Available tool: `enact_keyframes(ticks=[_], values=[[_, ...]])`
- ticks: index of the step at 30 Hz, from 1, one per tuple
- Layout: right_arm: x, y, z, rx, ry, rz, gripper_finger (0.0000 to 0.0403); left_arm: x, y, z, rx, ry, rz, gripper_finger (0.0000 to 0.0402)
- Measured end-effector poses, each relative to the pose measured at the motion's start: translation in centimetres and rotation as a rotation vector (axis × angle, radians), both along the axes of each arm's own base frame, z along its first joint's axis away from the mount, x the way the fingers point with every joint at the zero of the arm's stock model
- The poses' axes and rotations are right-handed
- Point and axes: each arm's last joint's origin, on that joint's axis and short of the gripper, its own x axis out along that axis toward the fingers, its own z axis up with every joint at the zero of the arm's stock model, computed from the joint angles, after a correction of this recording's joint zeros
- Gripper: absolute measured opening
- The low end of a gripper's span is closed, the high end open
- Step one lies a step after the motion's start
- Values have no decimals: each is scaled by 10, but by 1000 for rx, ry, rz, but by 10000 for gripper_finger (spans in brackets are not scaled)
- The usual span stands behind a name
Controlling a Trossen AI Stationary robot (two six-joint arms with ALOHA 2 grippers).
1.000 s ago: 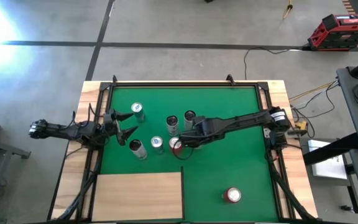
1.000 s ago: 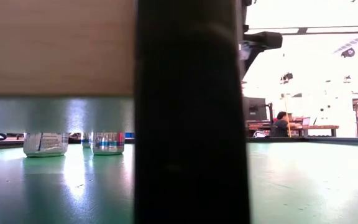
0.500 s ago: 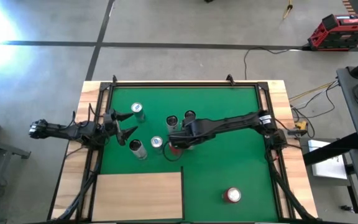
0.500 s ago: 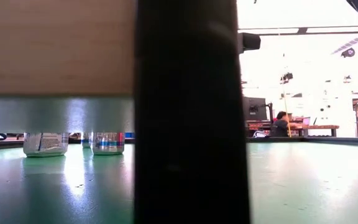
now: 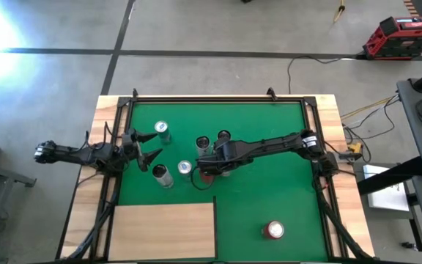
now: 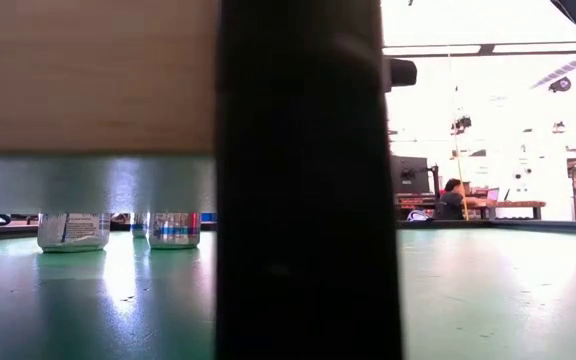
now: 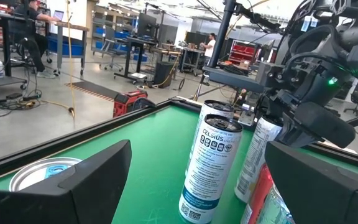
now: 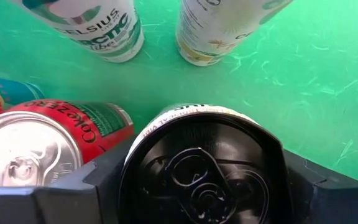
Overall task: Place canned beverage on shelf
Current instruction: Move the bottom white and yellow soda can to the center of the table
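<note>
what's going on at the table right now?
The right gripper sits over the cluster of cans mid-mat, its fingers around a black-topped can that stands beside a red Coke Zero can. Whether it grips the can can't be told. The left gripper waits open at the mat's left side near another can. The light-wood shelf at the near left has nothing on it, and one red can stands apart near the front right.

Several cans [image 5: 184, 169] stand clustered mid-table between both arms, the shelf [image 5: 163, 230] lies at the near-left corner, and one can [image 5: 274, 230] sits alone near-right.
</note>
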Motion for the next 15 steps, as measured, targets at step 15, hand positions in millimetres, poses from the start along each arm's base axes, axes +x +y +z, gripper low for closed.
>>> enact_keyframes(ticks=[15], values=[[0,0,0,-4,8,24,320,0,0,0,0,0,0,355]])
